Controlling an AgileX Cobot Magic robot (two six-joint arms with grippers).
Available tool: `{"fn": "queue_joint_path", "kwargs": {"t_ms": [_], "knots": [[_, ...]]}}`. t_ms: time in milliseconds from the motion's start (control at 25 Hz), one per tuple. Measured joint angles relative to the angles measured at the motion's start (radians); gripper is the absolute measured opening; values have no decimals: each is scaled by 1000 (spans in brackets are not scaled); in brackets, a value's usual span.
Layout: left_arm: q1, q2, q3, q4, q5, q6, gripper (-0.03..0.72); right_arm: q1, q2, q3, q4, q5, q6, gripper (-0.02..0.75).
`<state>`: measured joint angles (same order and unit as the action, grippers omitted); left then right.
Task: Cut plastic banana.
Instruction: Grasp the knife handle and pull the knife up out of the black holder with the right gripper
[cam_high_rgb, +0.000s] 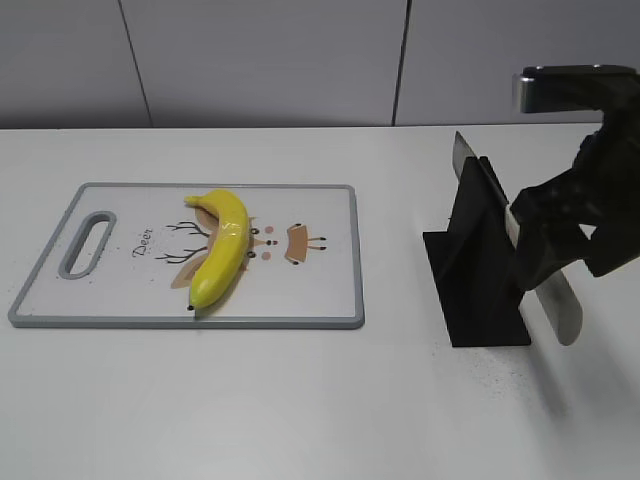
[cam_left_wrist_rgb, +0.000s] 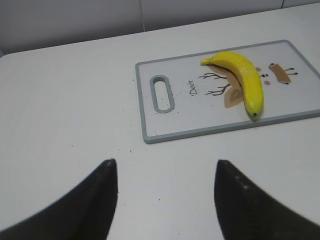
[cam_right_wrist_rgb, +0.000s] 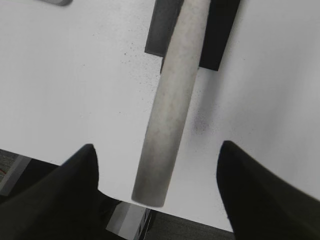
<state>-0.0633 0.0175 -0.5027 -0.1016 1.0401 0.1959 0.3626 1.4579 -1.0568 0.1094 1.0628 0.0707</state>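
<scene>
Glossy yellow plastic banana (cam_high_rgb: 220, 246) lies mid-left on white grey-rimmed cutting board (cam_high_rgb: 330, 290), ready for cutting. Right gripper (cam_right_wrist_rgb: 159, 165) spread wide around pale knife handle (cam_right_wrist_rgb: 172, 100) in black stand (cam_high_rgb: 478, 270), untouched; left gripper (cam_left_wrist_rgb: 165, 192) released, idle

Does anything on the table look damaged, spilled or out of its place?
Nothing stands out. The plastic banana lies whole on the cutting board, and the knife leans in its black stand. Only faint dark specks dot the table.
</scene>
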Motion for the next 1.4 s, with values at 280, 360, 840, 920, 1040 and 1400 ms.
{"fn": "queue_joint_path", "kwargs": {"t_ms": [280, 360, 840, 920, 1040, 1400], "knots": [[0, 0, 0, 0, 0, 0, 588, 1, 145, -3, -19, -26, 36, 501], [0, 0, 0, 0, 0, 0, 588, 1, 176, -3, -20, -35, 38, 462], [0, 0, 0, 0, 0, 0, 586, 0, 140, -3, -14, -27, 103, 192], [0, 0, 0, 0, 0, 0, 585, 0, 107, -3, -14, -18, 104, 191], [0, 0, 0, 0, 0, 0, 585, 0, 66, -3, -16, -1, 104, 191], [0, 0, 0, 0, 0, 0, 585, 0, 3, -42, -34, 41, 121, 188]]}}
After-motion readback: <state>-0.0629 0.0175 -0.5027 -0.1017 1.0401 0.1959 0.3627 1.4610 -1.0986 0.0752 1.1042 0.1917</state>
